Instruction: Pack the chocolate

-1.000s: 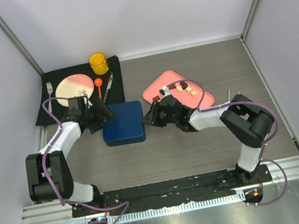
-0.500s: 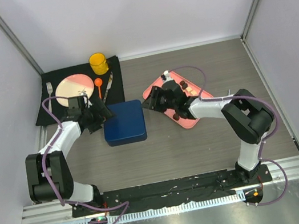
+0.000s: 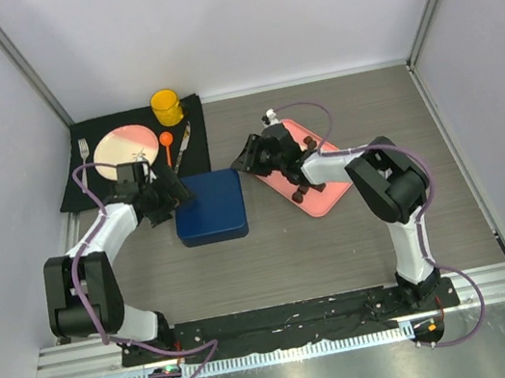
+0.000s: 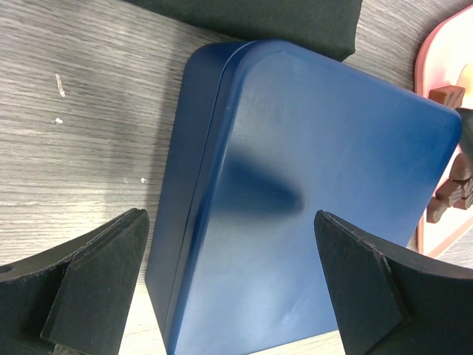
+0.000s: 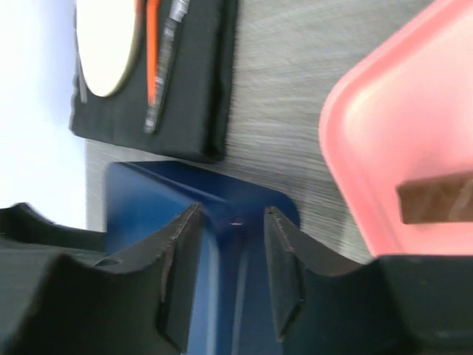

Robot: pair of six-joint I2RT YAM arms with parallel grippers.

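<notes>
Brown bite-sized chocolate pieces sit on the pink plastic tray. They're probably light, hard and slick, so pinch one gently across its flat sides. Your right gripper is narrow and empty, and your left gripper gapes wide at the closed dark-blue box.

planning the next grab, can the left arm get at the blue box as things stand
Probably yes. The left hand is open at the left edge of the blue box, with nothing on the box or between them. The right hand is by the pink tray, not in its path.
</notes>
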